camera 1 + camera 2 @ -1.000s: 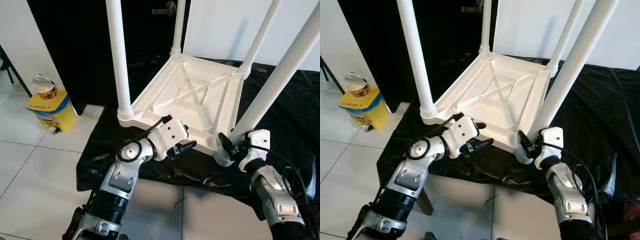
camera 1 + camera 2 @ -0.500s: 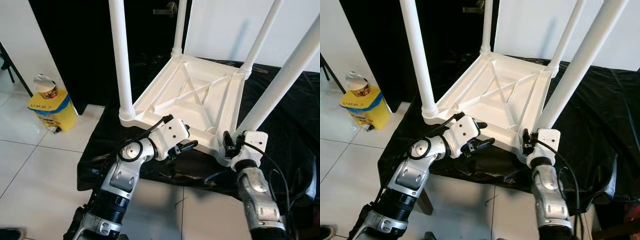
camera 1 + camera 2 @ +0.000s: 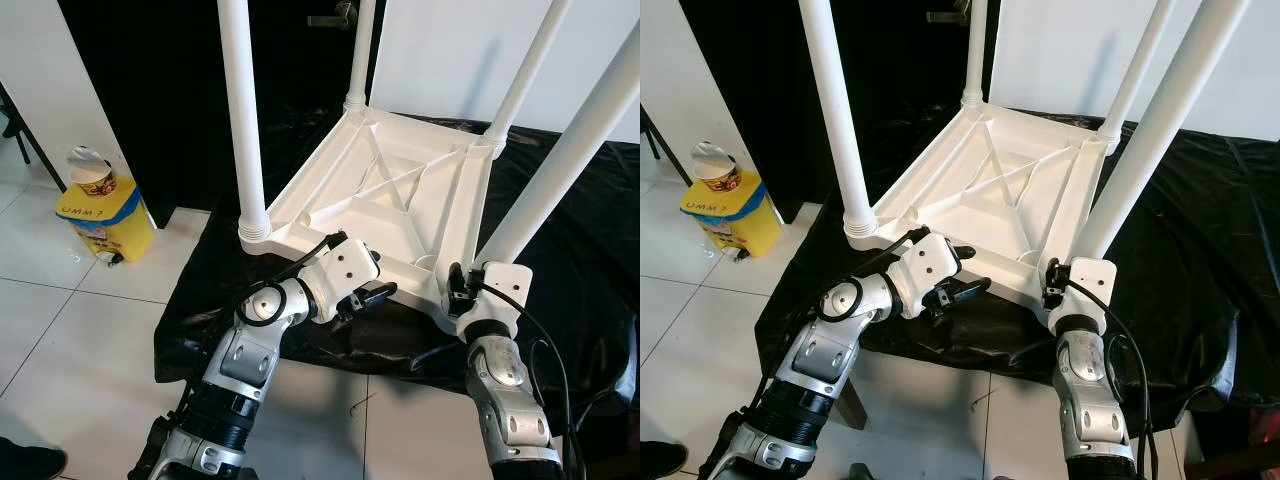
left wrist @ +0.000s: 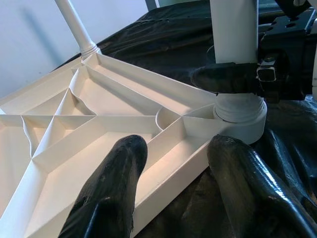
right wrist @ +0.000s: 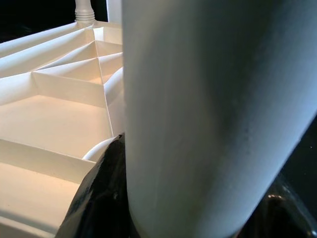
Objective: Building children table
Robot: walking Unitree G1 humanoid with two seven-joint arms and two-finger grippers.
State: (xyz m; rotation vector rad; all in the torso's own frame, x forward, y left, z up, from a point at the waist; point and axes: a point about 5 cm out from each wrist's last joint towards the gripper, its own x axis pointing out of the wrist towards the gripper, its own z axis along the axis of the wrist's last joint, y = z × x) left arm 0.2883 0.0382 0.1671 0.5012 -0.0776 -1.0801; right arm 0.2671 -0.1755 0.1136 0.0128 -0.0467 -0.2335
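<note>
Right gripper (image 3: 1052,285) clamps the near-right leg (image 3: 1140,150) at its socket, seating it; left gripper (image 3: 372,296), fingers apart, straddles the tabletop (image 3: 400,190) rim. Next: twist firmly.

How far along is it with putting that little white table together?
All four legs already stand in the corners of the upside-down tabletop. The right gripper is clamped around the base of the nearest leg, perhaps tightening it. The left gripper sits open at the tabletop's near edge. Left: finishing that leg and turning the table upright.
</note>
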